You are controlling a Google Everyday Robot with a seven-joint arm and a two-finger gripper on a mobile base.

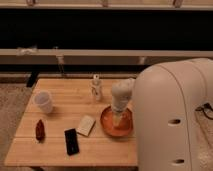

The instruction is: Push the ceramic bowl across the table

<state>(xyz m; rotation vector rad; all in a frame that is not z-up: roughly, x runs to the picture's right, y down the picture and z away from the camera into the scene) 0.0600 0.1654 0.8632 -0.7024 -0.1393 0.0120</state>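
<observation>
The orange-red ceramic bowl (114,124) sits on the right part of the light wooden table (60,145), near its front right. My gripper (118,119) reaches straight down into the bowl from the white arm, its tip inside the bowl near the middle. The arm's white wrist hides the bowl's far rim.
A white plastic cup (44,101) stands at the table's left. A small white bottle (96,87) stands behind the bowl. A tan flat packet (86,125), a black phone (71,141) and a dark red item (40,130) lie at the front left. My big white arm body (172,120) fills the right.
</observation>
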